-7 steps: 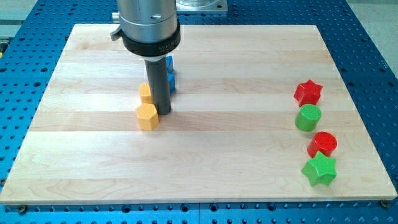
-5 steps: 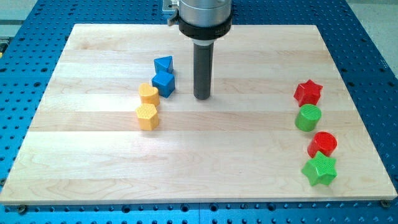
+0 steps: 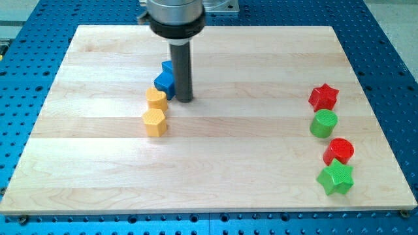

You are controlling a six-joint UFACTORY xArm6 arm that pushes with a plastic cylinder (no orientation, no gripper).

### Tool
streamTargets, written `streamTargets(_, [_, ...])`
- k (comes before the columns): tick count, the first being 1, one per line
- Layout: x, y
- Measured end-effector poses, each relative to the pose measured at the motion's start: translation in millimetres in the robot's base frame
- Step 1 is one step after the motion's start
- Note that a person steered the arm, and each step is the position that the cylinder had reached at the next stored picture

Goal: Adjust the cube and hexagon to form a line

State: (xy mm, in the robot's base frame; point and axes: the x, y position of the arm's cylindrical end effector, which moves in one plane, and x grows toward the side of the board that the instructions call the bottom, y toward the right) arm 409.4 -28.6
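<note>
My tip (image 3: 185, 99) stands on the board right against the right side of the blue cube (image 3: 164, 82). A second blue block (image 3: 167, 67), partly hidden by the rod, sits just above the cube toward the view's top. A yellow block (image 3: 156, 99) lies just below-left of the cube, touching it. The yellow hexagon (image 3: 155, 122) sits directly below that yellow block. The tip is up and to the right of the hexagon.
At the view's right stand a red star (image 3: 323, 96), a green cylinder (image 3: 323, 123), a red cylinder (image 3: 339, 151) and a green star (image 3: 336, 177) in a column. The wooden board (image 3: 209, 189) lies on a blue perforated table.
The rod swung from beside the yellow blocks out to the right, then back left against the blue cube. The cube has shifted slightly left and up.
</note>
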Motion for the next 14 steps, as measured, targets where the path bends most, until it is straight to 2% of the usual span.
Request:
streamTargets(1, [-38, 7])
streamTargets(2, [-42, -13])
streamTargets(4, [-44, -12])
streamTargets(6, [104, 17])
streamTargets(7, [145, -49])
streamTargets(8, [120, -54])
streamTargets(9, [112, -85])
streamTargets(12, [105, -74])
streamTargets(13, [135, -67])
streamTargets(14, [132, -4])
